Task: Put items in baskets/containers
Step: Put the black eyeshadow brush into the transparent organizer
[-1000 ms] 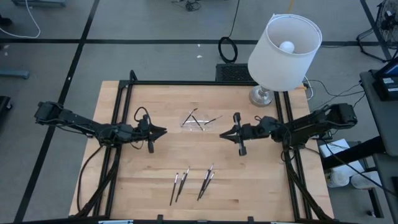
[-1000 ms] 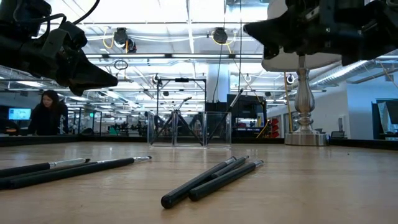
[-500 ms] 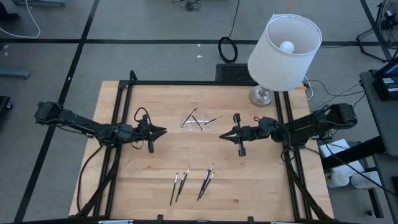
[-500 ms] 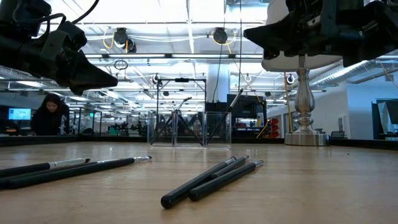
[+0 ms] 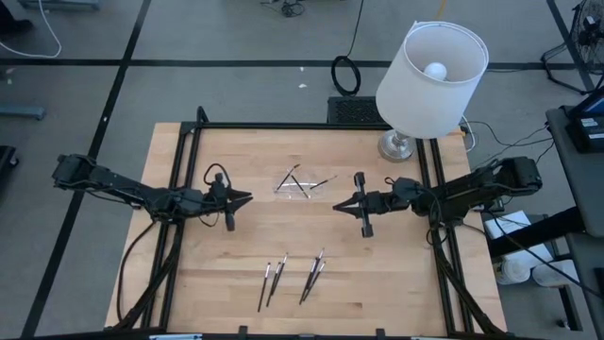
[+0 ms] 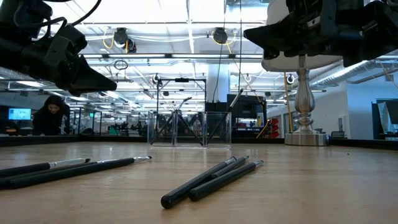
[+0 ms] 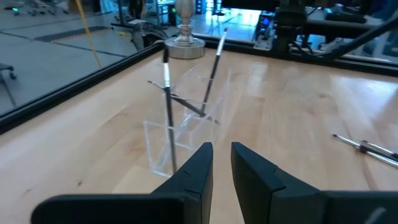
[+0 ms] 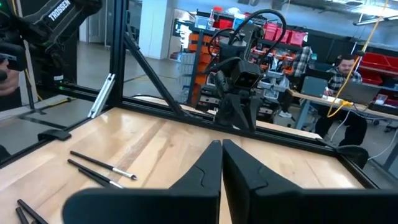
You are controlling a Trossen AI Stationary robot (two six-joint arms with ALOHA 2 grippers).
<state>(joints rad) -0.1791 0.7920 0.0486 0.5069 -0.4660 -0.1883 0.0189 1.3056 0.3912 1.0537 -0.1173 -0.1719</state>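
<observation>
Wooden bench [image 5: 396, 283], nothing moved this last second: right gripper [image 5: 338, 204] has clenched empty beside the clear tray [image 5: 300, 185]; left gripper [image 5: 247, 199] hangs part-open, empty. About six brushes [image 5: 291, 276] wait below the tray.

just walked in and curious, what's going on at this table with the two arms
Two robot arms are sorting thin dark brushes into a clear container at mid-table. Some brushes already lean inside it; about six more lie on the wood near the front edge. Right now neither arm holds anything: the left hand and the right hand hover empty on either side of the container, the left slightly open, the right shut. A white lamp stands at the back right.
</observation>
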